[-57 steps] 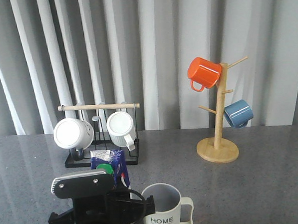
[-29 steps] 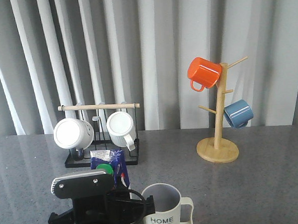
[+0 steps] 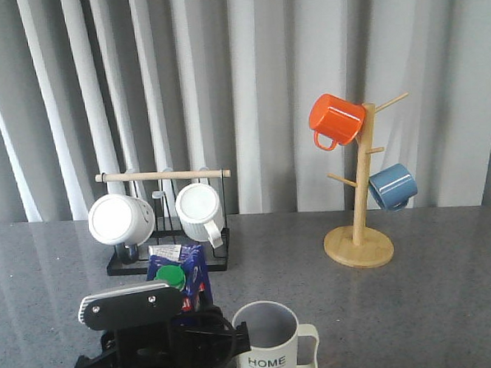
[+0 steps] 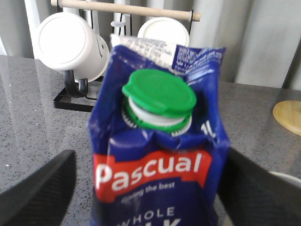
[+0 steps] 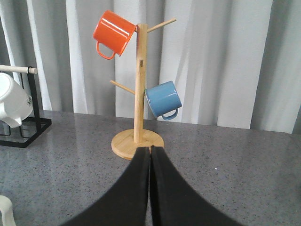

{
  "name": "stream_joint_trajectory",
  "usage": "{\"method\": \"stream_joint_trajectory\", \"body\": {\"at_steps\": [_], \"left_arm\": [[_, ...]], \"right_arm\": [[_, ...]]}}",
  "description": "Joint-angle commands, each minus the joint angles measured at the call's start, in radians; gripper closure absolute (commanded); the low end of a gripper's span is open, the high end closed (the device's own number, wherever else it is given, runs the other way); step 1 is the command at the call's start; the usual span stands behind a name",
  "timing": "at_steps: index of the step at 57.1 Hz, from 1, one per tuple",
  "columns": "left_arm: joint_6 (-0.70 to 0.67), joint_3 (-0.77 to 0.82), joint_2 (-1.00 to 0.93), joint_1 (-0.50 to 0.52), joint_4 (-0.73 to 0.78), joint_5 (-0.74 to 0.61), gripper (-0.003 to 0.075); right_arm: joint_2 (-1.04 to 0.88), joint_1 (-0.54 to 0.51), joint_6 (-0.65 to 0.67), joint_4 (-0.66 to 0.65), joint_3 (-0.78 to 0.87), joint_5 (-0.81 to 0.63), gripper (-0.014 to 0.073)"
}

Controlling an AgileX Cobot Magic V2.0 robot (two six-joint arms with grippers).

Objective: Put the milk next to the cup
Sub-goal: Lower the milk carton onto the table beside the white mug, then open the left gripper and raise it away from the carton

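My left gripper [image 4: 155, 197] is open around the milk [image 4: 157, 155], not yet gripping it; in the left wrist view its two black fingers [image 4: 35, 193] are on either side of the carton, with the green cap [image 4: 160, 92] and the red Pascual label between them. From the front, the milk [image 3: 184, 270] stands up behind the arm's black housing, just left of the cup [image 3: 270, 339] and slightly farther from me. Whether the carton rests on the table [image 3: 433, 306] or hangs above it I cannot tell, because the arm hides its base. The cup sits upright near the table's front edge, one mug with HOME on it, handle to the right.

My right gripper [image 5: 149, 155] is closed with nothing in it, its two fingers pressed together over the grey surface.

Beyond these I count two white mugs [image 3: 120, 219] hanging on one black rack [image 3: 167, 262] with a wooden bar, at the back left. At the back right stands one wooden mug tree [image 3: 360, 248] carrying two mugs: one orange mug [image 3: 335, 119] high up, and one blue mug [image 3: 391, 186] lower down.
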Motion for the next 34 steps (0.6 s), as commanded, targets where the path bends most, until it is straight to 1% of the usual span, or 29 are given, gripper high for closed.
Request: {"method": "stream_joint_trajectory", "body": {"at_steps": [1, 7, 11, 15, 24, 27, 30, 33, 34], "left_arm": [[0.029, -0.019, -0.037, -0.004, 0.039, -0.028, -0.0014], [0.041, -0.019, -0.042, -0.005, 0.049, -0.005, -0.0008], [0.041, -0.019, -0.057, -0.009, 0.075, -0.015, -0.0002], [0.041, -0.019, -0.08, -0.013, 0.132, -0.042, 0.0], [0.041, -0.019, -0.172, -0.013, 0.319, -0.106, 0.0008], [0.041, -0.019, -0.212, -0.014, 0.354, -0.115, 0.0014], [0.046, -0.019, -0.26, -0.014, 0.382, -0.109, 0.0036], [0.063, -0.019, -0.299, -0.014, 0.408, -0.091, 0.0089], [0.07, -0.019, -0.316, -0.013, 0.417, -0.082, 0.012]], "right_arm": [[-0.003, -0.005, -0.003, -0.002, -0.029, -0.071, 0.0603], [-0.003, -0.005, -0.003, -0.002, -0.029, -0.071, 0.0603], [-0.003, -0.005, -0.003, -0.002, -0.029, -0.071, 0.0603], [-0.003, -0.005, -0.003, -0.002, -0.029, -0.071, 0.0603], [-0.003, -0.005, -0.003, -0.002, -0.029, -0.071, 0.0603], [-0.003, -0.005, -0.003, -0.002, -0.029, -0.071, 0.0603], [-0.003, -0.005, -0.003, -0.002, -0.029, -0.071, 0.0603], [-0.003, -0.005, -0.003, -0.002, -0.029, -0.071, 0.0603], [-0.003, -0.005, -0.003, -0.002, -0.029, -0.071, 0.0603]]}}
